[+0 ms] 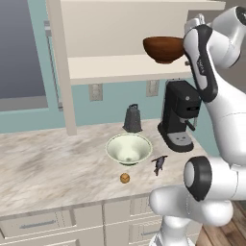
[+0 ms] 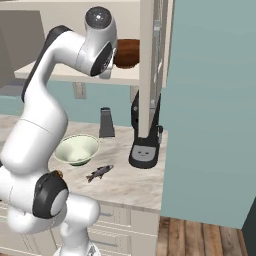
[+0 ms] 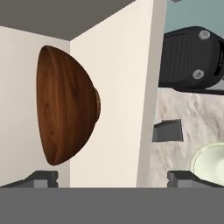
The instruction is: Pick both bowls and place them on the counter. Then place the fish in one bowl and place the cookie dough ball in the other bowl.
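Bowls are my business here, and one of them, the cream-white bowl point(image 1: 129, 148), already sits on the counter point(image 1: 53, 166) toward its front edge, with the cookie dough ball point(image 1: 125, 178) just in front of it and the fish point(image 1: 159, 163) just to its right, both lying loose on the stone. Behind it a dark grater point(image 1: 132, 118) stands near the back edge, and a black coffee machine point(image 1: 178, 115) stands toward the counter's right end. Above that machine, the reddish-brown bowl point(image 1: 164, 48) rests upright on the cream shelf board point(image 1: 120, 67), close to the board's right end and about midway between its back and front edges. My gripper point(image 3: 113, 178) is up at shelf level beside this bowl, jaws spread wide with nothing between them; through my hand camera I see the bowl's rounded outer wall and small foot ahead of my left fingertip point(image 3: 41, 178). I judge it stiff, wood-like, fairly light and glossy, so likely slippery on that curved belly. The rim looks the better hold, one finger inside and one outside. It should tolerate a firm pinch.
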Robot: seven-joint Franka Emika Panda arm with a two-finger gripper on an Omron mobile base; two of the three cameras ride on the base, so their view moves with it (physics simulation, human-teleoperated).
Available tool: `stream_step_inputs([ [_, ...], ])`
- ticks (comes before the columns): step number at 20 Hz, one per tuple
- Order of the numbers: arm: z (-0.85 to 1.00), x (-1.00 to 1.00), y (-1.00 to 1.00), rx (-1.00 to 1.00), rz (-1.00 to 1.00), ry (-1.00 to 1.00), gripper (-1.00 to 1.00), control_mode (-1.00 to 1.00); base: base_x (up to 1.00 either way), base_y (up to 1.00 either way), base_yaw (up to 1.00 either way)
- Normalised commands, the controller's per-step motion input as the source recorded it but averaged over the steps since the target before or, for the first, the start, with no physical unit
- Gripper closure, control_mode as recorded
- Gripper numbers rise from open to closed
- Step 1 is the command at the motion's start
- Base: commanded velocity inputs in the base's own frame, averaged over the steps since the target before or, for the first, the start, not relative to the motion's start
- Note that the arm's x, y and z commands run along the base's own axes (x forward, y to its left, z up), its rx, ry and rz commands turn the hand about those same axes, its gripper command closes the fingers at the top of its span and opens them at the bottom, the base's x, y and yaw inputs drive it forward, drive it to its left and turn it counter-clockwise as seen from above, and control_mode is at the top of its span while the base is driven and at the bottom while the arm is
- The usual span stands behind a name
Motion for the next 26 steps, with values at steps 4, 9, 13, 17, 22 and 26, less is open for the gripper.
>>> stream_step_inputs([
  [4, -0.09, 0.40, -0.03, 0.00, 0.01, 0.00, -1.00, -1.00, 0.00, 0.00, 0.00],
  [9, -0.17, 0.36, -0.01, 0.00, 0.02, 0.00, -1.00, -1.00, 0.00, 0.00, 0.00],
  [13, -0.14, 0.44, 0.00, 0.00, 0.03, 0.02, -1.00, -1.00, 0.00, 0.00, 0.00],
  [17, -0.06, 0.40, 0.00, 0.00, 0.04, 0.00, -1.00, -1.00, 0.00, 0.00, 0.00],
  [22, 0.00, 0.29, -0.03, 0.00, 0.05, 0.00, -1.00, -1.00, 0.00, 0.00, 0.00],
  [26, 0.01, 0.22, -0.07, 0.00, 0.03, 0.00, -1.00, -1.00, 0.00, 0.00, 0.00],
])
